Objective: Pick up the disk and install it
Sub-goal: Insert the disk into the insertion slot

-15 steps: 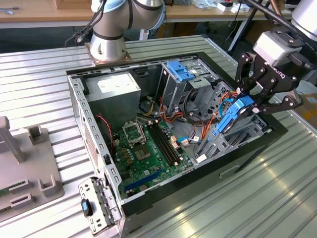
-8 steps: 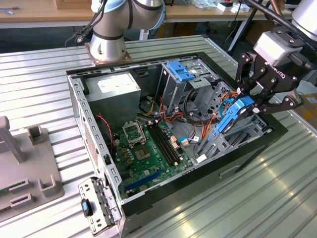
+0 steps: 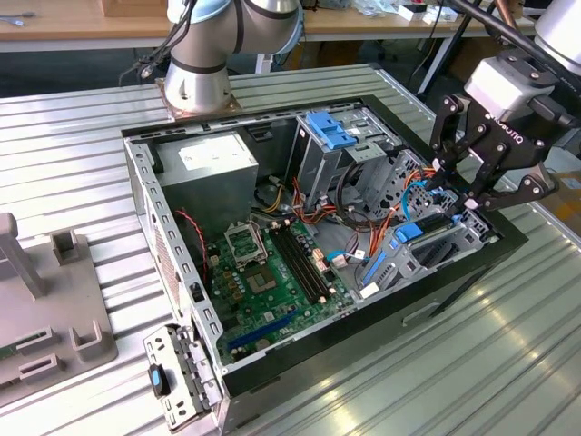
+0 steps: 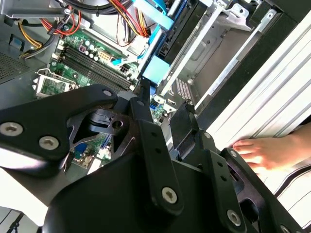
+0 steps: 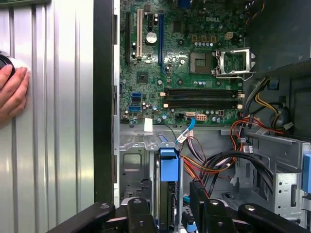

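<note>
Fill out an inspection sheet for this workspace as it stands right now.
Surface: ribbed metal table carrying an open computer case.
Job's things: disk stands on edge in the drive bay, blue carrier showing.
Clutter: grey fixture at the exterior view's left; small metal bracket by the case's corner.
Grippers: gripper over the bay, fingers apart on either side of the disk; contact cannot be told.
Cables: red, orange, yellow and black wires beside the bay; one blue cable.
Surroundings: a person's hand on the table; wooden bench behind.
</note>
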Controlling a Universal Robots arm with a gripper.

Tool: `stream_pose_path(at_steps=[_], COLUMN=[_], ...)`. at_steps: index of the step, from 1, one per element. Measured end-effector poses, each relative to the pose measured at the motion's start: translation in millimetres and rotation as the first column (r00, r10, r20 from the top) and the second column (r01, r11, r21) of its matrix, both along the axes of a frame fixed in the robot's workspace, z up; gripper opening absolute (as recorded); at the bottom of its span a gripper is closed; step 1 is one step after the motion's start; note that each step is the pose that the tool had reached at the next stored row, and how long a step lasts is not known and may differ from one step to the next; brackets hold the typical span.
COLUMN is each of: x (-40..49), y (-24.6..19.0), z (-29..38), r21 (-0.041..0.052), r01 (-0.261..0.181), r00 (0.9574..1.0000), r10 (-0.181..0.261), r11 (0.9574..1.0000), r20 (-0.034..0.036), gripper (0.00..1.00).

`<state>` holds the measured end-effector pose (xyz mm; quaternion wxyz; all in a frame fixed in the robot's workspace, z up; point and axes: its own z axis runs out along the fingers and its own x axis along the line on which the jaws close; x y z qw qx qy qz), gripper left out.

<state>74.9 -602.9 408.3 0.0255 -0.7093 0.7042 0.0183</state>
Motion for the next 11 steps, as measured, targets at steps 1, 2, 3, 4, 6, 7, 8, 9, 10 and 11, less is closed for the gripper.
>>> stream_pose_path(at_steps=[1,2,3,4,6,7,8,9,10,11], x=[0.0,0.6,2.8,5.7,8.7,9.7,9.9,10.9,11.4,12.2], y=[0.0,0.0,0.0,0.0,0.0,0.1,0.1,0.0,0.0,0.0], z=[0.0,-0.1,-0.1,-0.3,-0.4,-0.5,-0.9,-5.3,-8.2,-11.9], r21=[-0.0001,0.0001,0.0001,0.0001,0.0000,0.0000,-0.0001,0.0001,0.0000,-0.0001], r01=[0.000,0.000,0.000,0.000,0.000,0.000,0.000,0.000,0.000,0.000], r00=[1.0000,1.0000,1.0000,1.0000,1.0000,1.0000,1.0000,1.0000,1.0000,1.0000], r10=[0.000,0.000,0.000,0.000,0.000,0.000,0.000,0.000,0.000,0.000], r11=[1.0000,1.0000,1.0000,1.0000,1.0000,1.0000,1.0000,1.0000,1.0000,1.0000], r20=[0.0000,0.0000,0.0000,0.0000,0.0000,0.0000,0.0000,0.0000,-0.0003,-0.0006], gripper=[0.44,0.44,0.44,0.44,0.44,0.44,0.44,0.44,0.44,0.44])
